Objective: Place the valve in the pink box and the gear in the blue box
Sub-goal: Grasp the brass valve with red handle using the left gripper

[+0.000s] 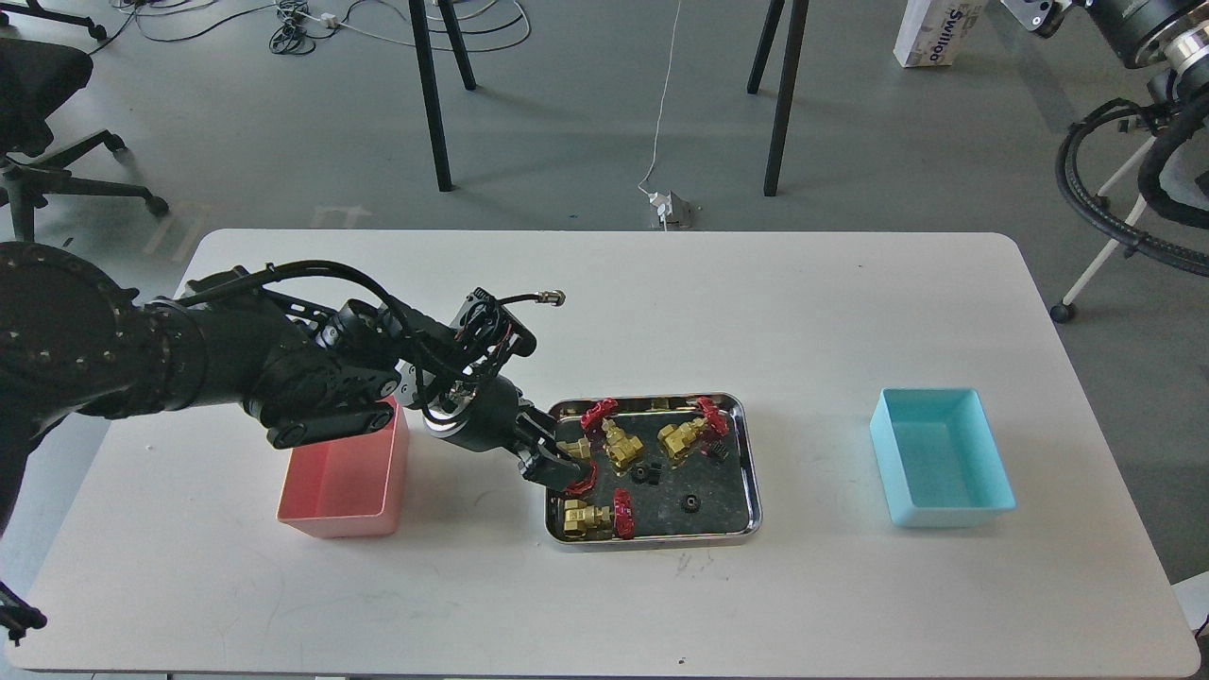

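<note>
White table [604,312], rounded corners, long edges running across the view; wide bare surface along the far side and the near side. Left arm enters from the left edge, its bulk passing over the far rim of the pink box [345,491], which stands near the table's left end with open surface on its left and near sides. Left gripper [564,469] reaches over the left rim of the steel tray [751,491], fingers closed around a valve [578,463] with a red handwheel at the tray's left side. Steel tray sits at table centre, just right of the pink box with a narrow gap between. Inside it: three more valves, one at the near left corner [597,517], two toward the far side [614,439] [689,434]; four gears [645,473] [690,502] [718,450] loose on the tray floor. Blue box [945,510] stands well right of the tray, bare table all round it. Right arm at the upper right corner, off the table; its gripper's state cannot be told.
</note>
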